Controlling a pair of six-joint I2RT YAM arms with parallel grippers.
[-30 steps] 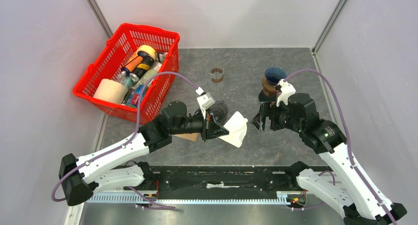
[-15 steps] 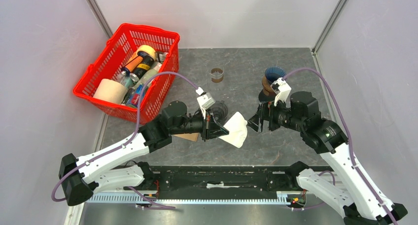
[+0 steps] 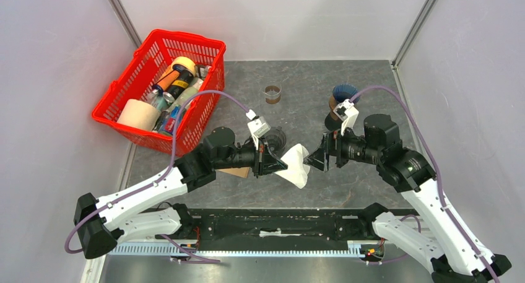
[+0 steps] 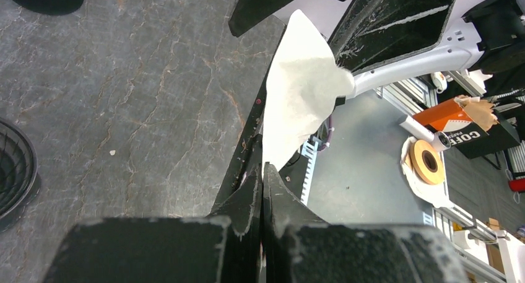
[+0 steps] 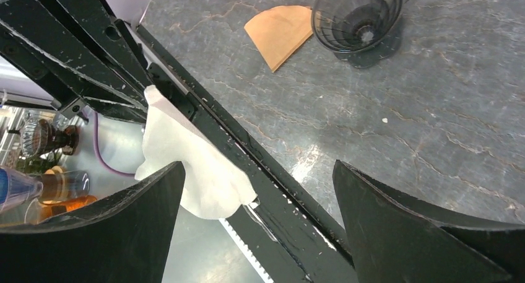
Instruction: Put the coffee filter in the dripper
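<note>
Halfway at best: holding the white coffee filter (image 3: 298, 165) pinched in the pressed-together left gripper (image 3: 282, 166), free end just inside the wide-spread right gripper (image 3: 313, 159), not yet brought to the empty dark dripper (image 5: 356, 17) just behind the left gripper.

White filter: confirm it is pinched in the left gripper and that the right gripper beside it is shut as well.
Not quite. The right gripper is open, its jaws wide apart in the right wrist view. The white filter is indeed pinched in the left gripper.
</note>
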